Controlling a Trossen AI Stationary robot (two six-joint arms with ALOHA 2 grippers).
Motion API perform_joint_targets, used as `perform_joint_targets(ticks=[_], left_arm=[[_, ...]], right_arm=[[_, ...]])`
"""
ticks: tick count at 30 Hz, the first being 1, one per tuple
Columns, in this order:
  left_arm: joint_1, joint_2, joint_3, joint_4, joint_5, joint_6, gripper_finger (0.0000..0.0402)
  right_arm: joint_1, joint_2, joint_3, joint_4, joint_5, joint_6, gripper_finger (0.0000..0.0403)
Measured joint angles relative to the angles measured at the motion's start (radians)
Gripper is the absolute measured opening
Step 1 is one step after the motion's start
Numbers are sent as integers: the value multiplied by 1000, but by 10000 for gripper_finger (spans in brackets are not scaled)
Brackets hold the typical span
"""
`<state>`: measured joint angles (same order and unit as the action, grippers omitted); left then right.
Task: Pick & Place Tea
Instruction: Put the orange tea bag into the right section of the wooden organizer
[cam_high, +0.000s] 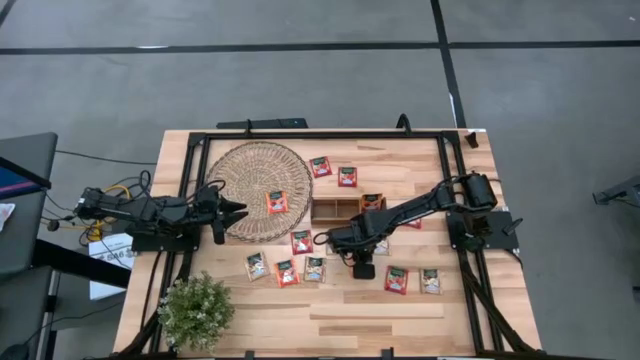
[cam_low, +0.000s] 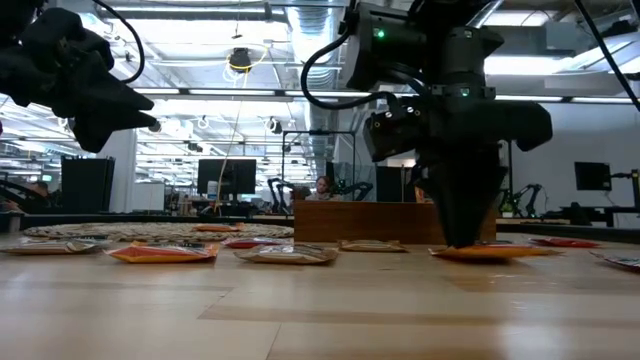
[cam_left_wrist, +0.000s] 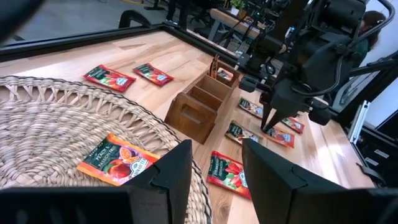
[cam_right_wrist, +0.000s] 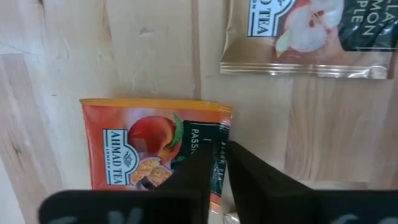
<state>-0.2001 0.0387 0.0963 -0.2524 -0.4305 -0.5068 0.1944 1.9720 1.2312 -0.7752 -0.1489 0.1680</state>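
Wooden table, right gripper nearly closed on orange sachet, left gripper apart.

The high view looks straight down on the whole table. The low view looks level across its top. Each wrist view looks past its own fingers; the left also shows the tray, shared with the high view.
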Motion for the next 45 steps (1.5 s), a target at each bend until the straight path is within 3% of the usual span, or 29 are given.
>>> perform_joint_targets(ticks=[4, 20, 32, 38, 45], left_arm=[[0, 0, 0, 0, 0, 0, 133], [0, 0, -1, 0, 27, 0, 133], [0, 0, -1, 0, 27, -1, 133], [0, 0, -1, 0, 27, -1, 133], [0, 0, -1, 0, 27, -1, 133]], right_arm=[[0, 2, 22, -20, 2, -1, 5], [22, 8, 84, -119, 41, 8, 0], [72, 3, 329, -387, 51, 8, 0], [84, 3, 431, -603, 169, -10, 0], [29, 3, 450, -773, 300, -49, 0]])
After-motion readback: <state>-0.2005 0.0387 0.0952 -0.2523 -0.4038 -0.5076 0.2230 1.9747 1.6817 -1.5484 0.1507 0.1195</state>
